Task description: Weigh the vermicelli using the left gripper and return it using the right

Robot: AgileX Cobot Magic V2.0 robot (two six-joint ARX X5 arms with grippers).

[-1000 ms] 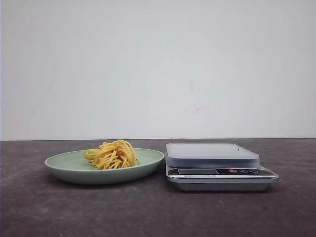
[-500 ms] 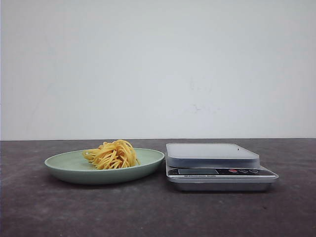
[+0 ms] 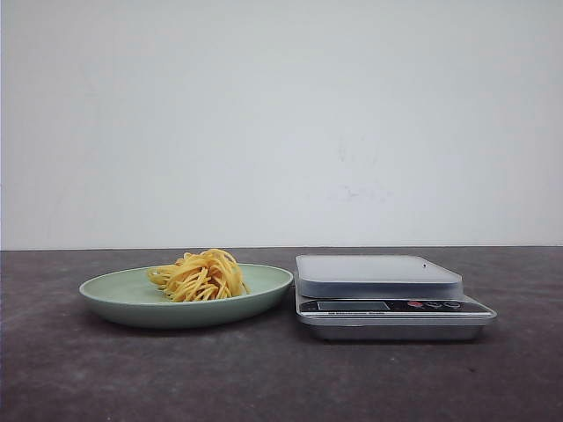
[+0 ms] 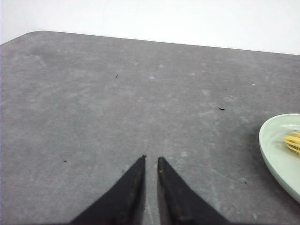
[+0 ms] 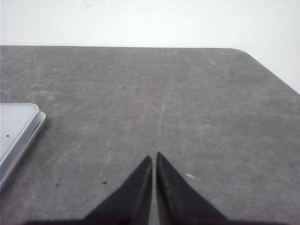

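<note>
A tangle of yellow vermicelli [image 3: 200,275] lies on a pale green plate [image 3: 123,294] at the left of the table. A silver kitchen scale [image 3: 387,303] with a bare platform stands right beside the plate. Neither arm shows in the front view. In the left wrist view my left gripper [image 4: 151,158] is shut and empty over bare table, with the plate's rim [image 4: 274,150] and a few vermicelli strands [image 4: 293,142] off to one side. In the right wrist view my right gripper [image 5: 154,155] is shut and empty over bare table, with a corner of the scale [image 5: 16,129] at the picture's edge.
The dark grey table [image 3: 264,378] ends at a white wall behind. Its rounded far corners show in the wrist views [image 4: 33,35] [image 5: 243,51].
</note>
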